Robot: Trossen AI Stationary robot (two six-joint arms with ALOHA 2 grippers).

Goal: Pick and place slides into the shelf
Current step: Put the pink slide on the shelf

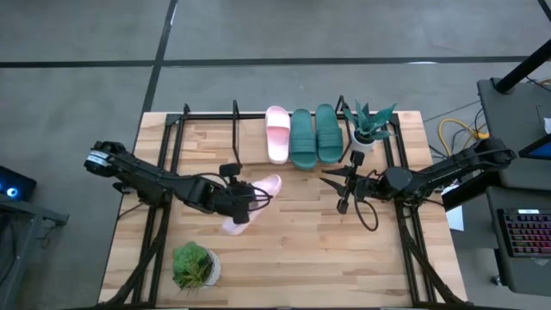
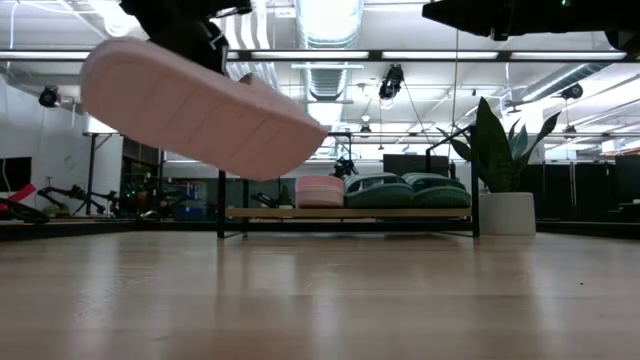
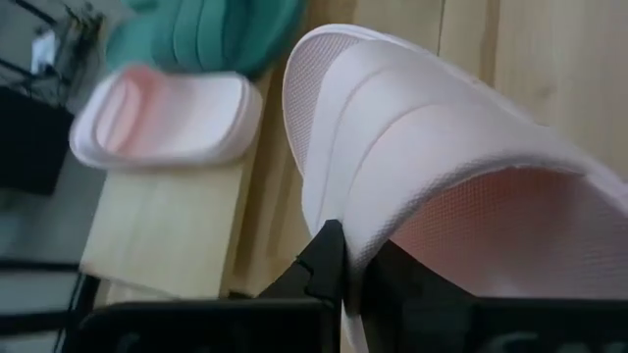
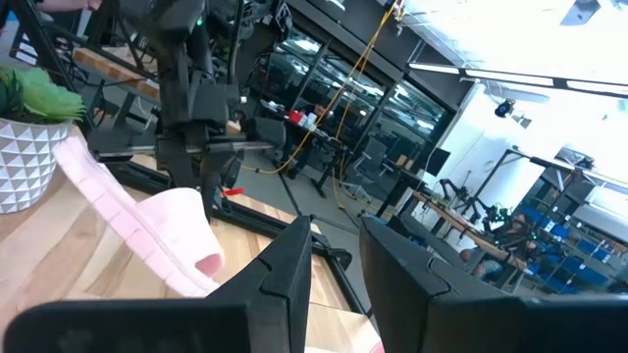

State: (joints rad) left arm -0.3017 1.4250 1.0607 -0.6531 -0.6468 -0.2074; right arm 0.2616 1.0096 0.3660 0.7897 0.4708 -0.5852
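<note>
Now the last light pink slide [image 1: 250, 207] hangs clear of the surface [image 1: 301, 250], tilted, with its toe end pointing toward the far side and the shelf [image 1: 207, 138]; the low view shows it well above the wood, and the left wrist view shows the left pincer [image 1: 244, 201] clamped on the strap's edge at the foot opening, one dark finger [image 3: 324, 257] pressed against the pink rubber. On the shelf's pale board three slides already lie side by side: a pink slide [image 1: 277, 133] and, to its right, two teal slides [image 1: 313, 133], touching one another. The free room is to the left of the shelved pink one, so the carried slide is best moved farther away and a little right, kept high enough to clear the shelf's near rod, levelled, and lowered just beside its pink mate with the toe pointing far. The grip looks narrow and off-centre, so a slow swing would keep the slide from twisting. The right pincer [image 1: 348, 182] waits with fingers apart, over the surface to the right, near a potted plant [image 1: 372, 127]; a second plant [image 1: 195, 265] stands at the near left.
</note>
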